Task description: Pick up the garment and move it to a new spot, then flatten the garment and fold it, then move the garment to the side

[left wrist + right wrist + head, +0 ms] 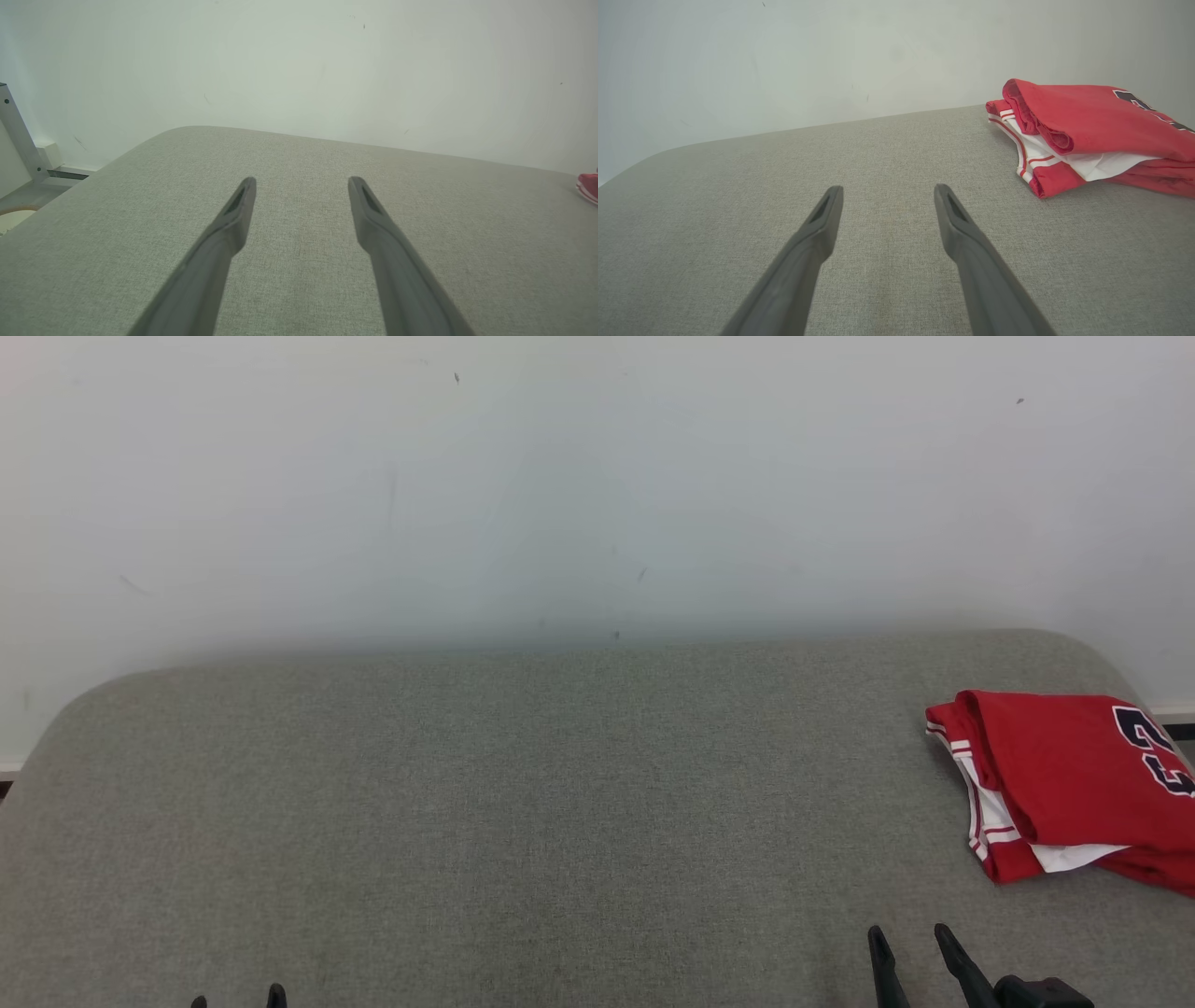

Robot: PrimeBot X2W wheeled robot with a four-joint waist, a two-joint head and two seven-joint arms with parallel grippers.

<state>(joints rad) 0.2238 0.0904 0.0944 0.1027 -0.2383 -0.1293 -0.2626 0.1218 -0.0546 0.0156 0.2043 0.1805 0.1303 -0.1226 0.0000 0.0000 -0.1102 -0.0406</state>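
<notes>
Your right gripper [888, 189] is standing with its two dark fingers spread wide and is holding nothing; grey fabric is showing between them. Your left gripper [302, 179] is standing equally wide and is likewise empty. Both are hovering low over the near edge of the bench [523, 803], with their fingers pointing toward the pale wall [560, 476].

Working outward from the right gripper: the garment [1055, 765], a red jersey with white striped trim and dark numerals, is lying ahead of it and to its right, near but not touching. It is sitting as a folded stack at the far right end of the bench, close to the rounded corner. Its trimmed edge is facing left, toward the middle of the bench. Its other side is running off the right edge of the head view, so I am not ruling on its long axis. From the left gripper it is lying well apart, across most of the bench.

Judgement: the right arm is clearly the nearer one, and any reach is going to be forward and rightward. The garment is looking already folded and set aside, so you are probably inspecting a finished task; confirm that before committing to a move.
</notes>
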